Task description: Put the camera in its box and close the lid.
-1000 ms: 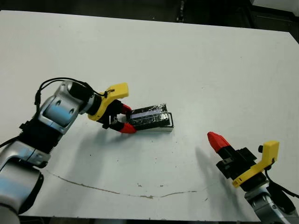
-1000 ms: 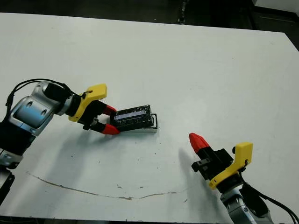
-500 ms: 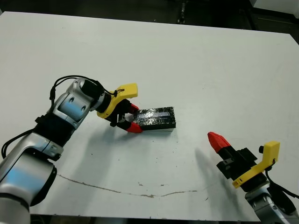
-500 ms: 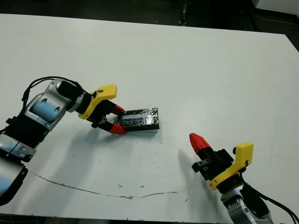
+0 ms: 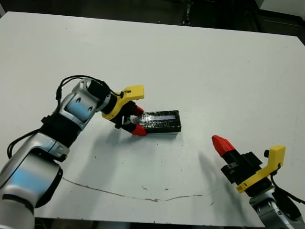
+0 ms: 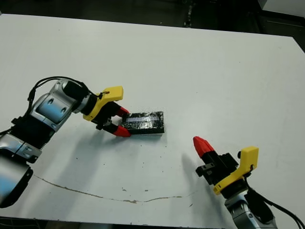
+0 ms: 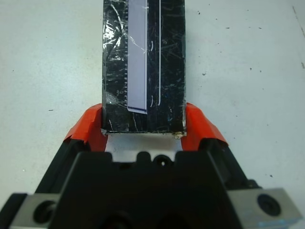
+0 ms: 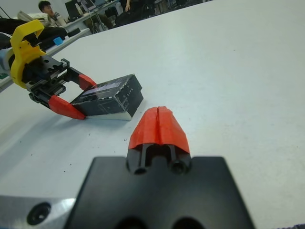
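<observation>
The lid is clasped endwise by the left gripper on the surface; the right gripper is clenched, well apart.

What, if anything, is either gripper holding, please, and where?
The left gripper clamps the lid's near end, one finger on each long side. The right gripper holds nothing.

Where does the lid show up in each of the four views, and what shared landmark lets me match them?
Left eye view: lid at centre, just left of middle.
Right eye view: lid, left of centre.
Left wrist view: lid, upper centre, between the red fingers.
Right wrist view: lid, left of centre.
Shared landmark: the left tool clamped on the lid's end.
</observation>
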`<state>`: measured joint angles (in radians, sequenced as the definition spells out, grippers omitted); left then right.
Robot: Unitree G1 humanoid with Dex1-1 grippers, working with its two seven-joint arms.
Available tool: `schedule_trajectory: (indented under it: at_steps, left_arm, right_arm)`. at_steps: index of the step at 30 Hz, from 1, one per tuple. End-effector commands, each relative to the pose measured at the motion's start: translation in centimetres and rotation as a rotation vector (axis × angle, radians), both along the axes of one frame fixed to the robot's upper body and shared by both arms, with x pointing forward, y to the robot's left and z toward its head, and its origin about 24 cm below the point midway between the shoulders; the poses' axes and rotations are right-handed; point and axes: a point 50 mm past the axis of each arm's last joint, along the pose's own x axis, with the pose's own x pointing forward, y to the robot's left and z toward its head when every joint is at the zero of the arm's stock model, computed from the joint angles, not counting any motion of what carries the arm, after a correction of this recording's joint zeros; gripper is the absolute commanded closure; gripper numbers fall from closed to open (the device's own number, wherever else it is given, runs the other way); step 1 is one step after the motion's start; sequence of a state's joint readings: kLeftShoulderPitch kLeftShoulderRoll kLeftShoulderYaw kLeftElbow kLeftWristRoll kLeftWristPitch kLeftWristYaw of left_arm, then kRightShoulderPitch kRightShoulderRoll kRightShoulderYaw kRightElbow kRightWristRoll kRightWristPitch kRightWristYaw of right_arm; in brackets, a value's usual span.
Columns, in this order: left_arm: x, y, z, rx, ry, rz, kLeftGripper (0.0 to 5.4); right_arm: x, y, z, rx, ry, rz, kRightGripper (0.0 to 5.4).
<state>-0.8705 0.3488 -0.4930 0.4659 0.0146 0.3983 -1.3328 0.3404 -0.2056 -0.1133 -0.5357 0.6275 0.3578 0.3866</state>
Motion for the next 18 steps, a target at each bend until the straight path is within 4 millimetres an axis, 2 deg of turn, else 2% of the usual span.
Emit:
schedule_trajectory:
  at_steps: [1, 12, 18]
  left_arm:
    - [-1.2, -2.3, -2.2, -0.023, 0.014, -0.098, 1.53]
    - [-1.0, -0.7, -2.2, -0.042, -0.012, -0.070, 0.01]
    - [-1.0, 0.8, -1.7, -0.082, -0.010, 0.001, 0.01]
  right_arm:
    - [-0.1, -0.3, -0.2, 0.000, 0.012, -0.014, 5.40]
    - [0.1, -0.4, -0.1, -0.004, 0.007, -0.005, 5.40]
    - [0.1, -0.3, 0.0, -0.012, 0.009, -0.008, 5.40]
